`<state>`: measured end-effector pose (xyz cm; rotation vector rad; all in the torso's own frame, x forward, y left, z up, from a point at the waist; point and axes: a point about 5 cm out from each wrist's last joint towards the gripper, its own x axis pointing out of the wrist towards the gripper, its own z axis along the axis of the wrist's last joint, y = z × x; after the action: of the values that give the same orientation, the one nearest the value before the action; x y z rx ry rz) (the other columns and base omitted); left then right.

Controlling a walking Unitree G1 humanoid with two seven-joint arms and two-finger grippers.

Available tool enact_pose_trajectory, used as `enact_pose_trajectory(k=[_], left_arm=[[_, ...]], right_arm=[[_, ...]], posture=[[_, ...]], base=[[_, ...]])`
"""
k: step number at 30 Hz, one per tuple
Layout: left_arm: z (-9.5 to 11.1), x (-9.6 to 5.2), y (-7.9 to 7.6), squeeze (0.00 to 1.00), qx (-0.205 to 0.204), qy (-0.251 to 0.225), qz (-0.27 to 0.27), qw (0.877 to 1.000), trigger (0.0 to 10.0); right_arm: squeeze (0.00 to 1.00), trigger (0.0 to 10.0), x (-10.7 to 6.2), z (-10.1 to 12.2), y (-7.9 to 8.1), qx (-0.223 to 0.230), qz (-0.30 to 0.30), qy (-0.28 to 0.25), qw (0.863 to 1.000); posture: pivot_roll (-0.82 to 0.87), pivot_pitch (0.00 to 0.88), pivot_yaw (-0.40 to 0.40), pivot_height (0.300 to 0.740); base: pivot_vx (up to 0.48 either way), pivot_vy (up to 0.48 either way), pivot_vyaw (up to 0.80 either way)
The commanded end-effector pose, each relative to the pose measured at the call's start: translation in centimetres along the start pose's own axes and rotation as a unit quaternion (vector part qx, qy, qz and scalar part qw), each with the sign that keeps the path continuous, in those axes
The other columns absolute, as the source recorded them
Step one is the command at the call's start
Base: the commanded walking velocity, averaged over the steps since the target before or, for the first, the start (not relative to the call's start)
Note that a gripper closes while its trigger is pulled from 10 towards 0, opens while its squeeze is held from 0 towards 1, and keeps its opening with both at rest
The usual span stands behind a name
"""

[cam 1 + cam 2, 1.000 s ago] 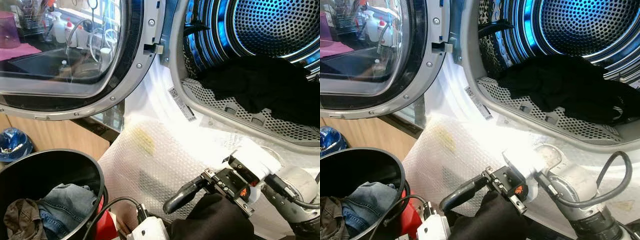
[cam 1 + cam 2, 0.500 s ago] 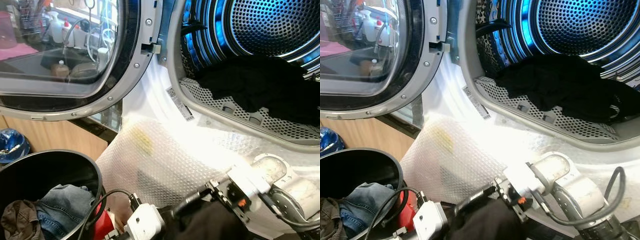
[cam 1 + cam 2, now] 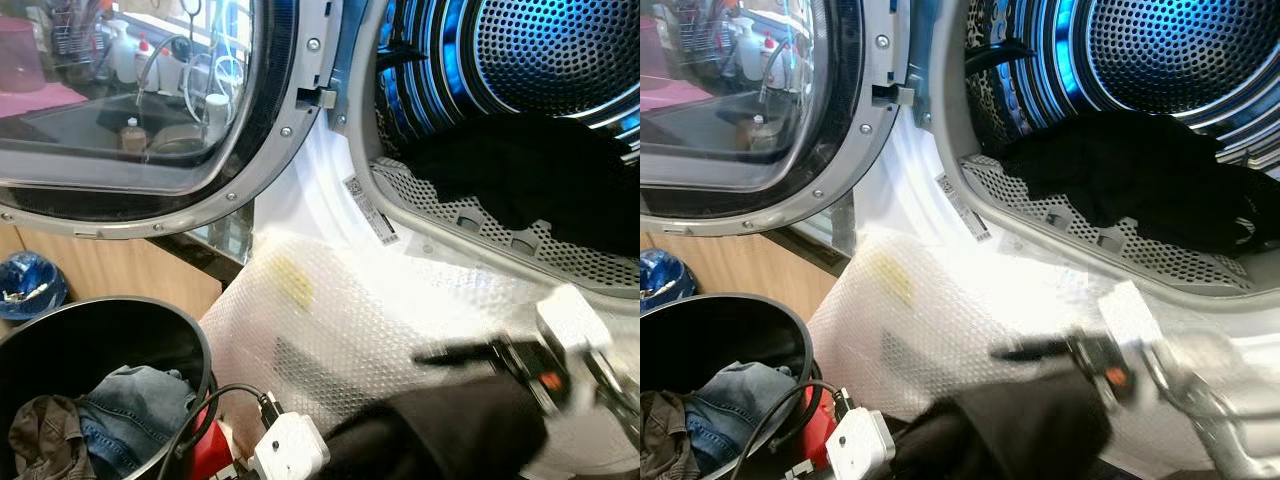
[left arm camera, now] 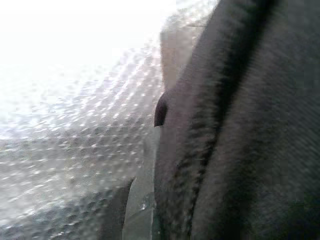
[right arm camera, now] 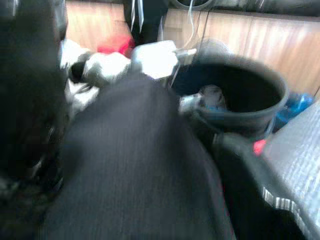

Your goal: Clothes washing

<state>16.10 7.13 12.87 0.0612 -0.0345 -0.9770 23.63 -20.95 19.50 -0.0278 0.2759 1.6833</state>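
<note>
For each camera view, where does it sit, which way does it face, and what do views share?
Eye views: on the head, facing down at the open washer drum, black bin and blurred right gripper.
Left wrist: looks at bubble wrap and dark garment.
Right wrist: faces back toward the bin, across the garment.
Shared: the garment and bin.

The open washing machine drum (image 3: 560,60) holds a heap of black clothes (image 3: 530,180) lying on its perforated wall near the mouth. Down to the left stands a black laundry bucket (image 3: 150,330) with a pair of blue jeans (image 3: 130,405) and a brown garment (image 3: 45,430) lying bunched together inside it.
</note>
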Motion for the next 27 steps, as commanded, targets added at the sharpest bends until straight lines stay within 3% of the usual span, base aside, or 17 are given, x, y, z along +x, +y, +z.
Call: enact_pose_trajectory(k=[1, 3, 8, 9, 15, 20, 23, 27], left_arm=[[0.5, 0.1, -0.3, 0.0, -0.003, -0.01, -0.007, 1.0, 0.0], [0.5, 0.0, -0.4, 0.0, -0.004, -0.01, -0.008, 1.0, 0.0], [0.5, -0.2, -0.5, 0.0, -0.009, -0.007, -0.013, 1.0, 0.0], [0.5, -0.4, -0.6, 0.0, -0.01, -0.004, -0.014, 1.0, 0.0], [0.5, -0.8, -0.6, 0.0, -0.012, 0.001, -0.016, 1.0, 0.0], [0.6, -0.9, -0.7, 0.0, -0.014, 0.003, -0.019, 1.0, 0.0], [0.7, -1.1, -0.7, 0.0, -0.016, 0.004, -0.019, 1.0, 0.0], [0.6, -1.3, -0.8, 0.0, -0.018, 0.008, -0.02, 1.0, 0.0]], right_arm=[[0.0, 10.0, 0.0, 0.1, 0.4, -0.01, 0.011, 0.035, 0.999], [0.0, 10.0, 0.0, -1.6, 0.7, 0.007, 0.012, 0.09, 0.996], [0.0, 10.0, 0.0, -4.1, 0.5, 0.027, -0.006, 0.134, 0.991], [0.0, 10.0, -0.1, -5.8, 0.5, 0.038, -0.013, 0.169, 0.985], [0.0, 10.0, -0.9, -10.8, 1.4, 0.079, -0.023, 0.277, 0.957], [0.0, 10.0, -1.2, -13.3, 2.3, 0.112, -0.024, 0.301, 0.947], [0.0, 10.0, -1.4, -15.1, 2.2, 0.161, -0.072, 0.277, 0.945], [0.0, 10.0, -1.8, -16.7, 2.9, 0.187, -0.082, 0.28, 0.938]], posture=[[0.09, 0.059, -0.204, 0.74], [0.09, 0.063, -0.202, 0.74], [0.1, 0.068, -0.197, 0.74], [0.1, 0.071, -0.193, 0.74], [0.1, 0.075, -0.188, 0.74], [0.11, 0.078, -0.182, 0.74], [0.11, 0.08, -0.181, 0.74], [0.11, 0.083, -0.176, 0.74]], base=[[0.0, 0.0, 0.0], [0.0, 0.0, 0.0], [0.0, 0.0, 0.0], [0.0, 0.0, 0.0], [0.0, 0.0, 0.0], [0.0, 0.0, 0.0], [0.0, 0.0, 0.0], [0.0, 0.0, 0.0]])
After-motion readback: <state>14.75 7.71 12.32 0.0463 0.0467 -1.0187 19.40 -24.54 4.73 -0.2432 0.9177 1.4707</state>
